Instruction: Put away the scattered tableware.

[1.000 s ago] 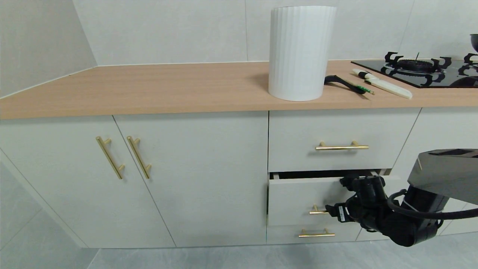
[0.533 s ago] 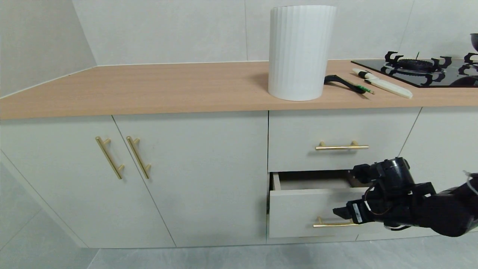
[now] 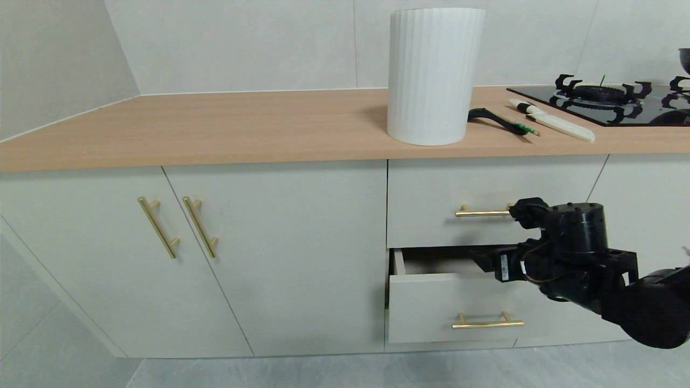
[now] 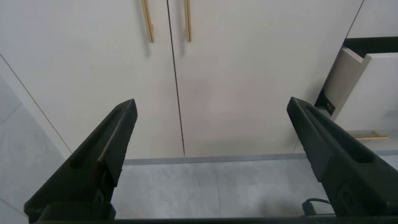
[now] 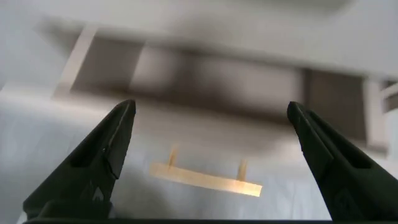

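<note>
Tableware (image 3: 533,112), three pieces in all, lies on the counter (image 3: 215,129), well above the right gripper's fingers: one black-handled utensil (image 3: 488,116), one green-tipped stick (image 3: 524,129) just beside it, and one white knife (image 3: 560,127). One tall white ribbed canister (image 3: 428,75) stands just beside the utensil, and one stove (image 3: 604,102) sits past the knife.

Below the counter are two cupboard doors with two gold door handles (image 3: 159,226) (image 3: 200,226), and three drawers, each with one gold bar. The right gripper (image 3: 497,233) (image 5: 210,107) hangs in front of the drawers with its fingers (image 5: 112,149) spread apart, holding nothing. Its upper finger covers one end of the top drawer's handle (image 3: 480,213), and its lower finger sits at the gap above the open drawer (image 3: 431,302). The open drawer's handle (image 3: 488,323) (image 5: 205,179) lies below the fingers, apart from them.

The left gripper (image 4: 211,104) is also spread wide and empty. The two door handles (image 4: 147,22) (image 4: 188,22) lie beyond its fingers (image 4: 106,149), the floor (image 4: 217,186) is under them, and the open drawer (image 4: 373,87) is past one fingertip.

A second ago the right gripper was at the drawer's handle and the drawer was barely out. Half a second ago the drawer was out as far as it is now, with the fingers at the bar. The gripper has since risen clear — the whole bar shows. The three pieces and the canister have not moved.
</note>
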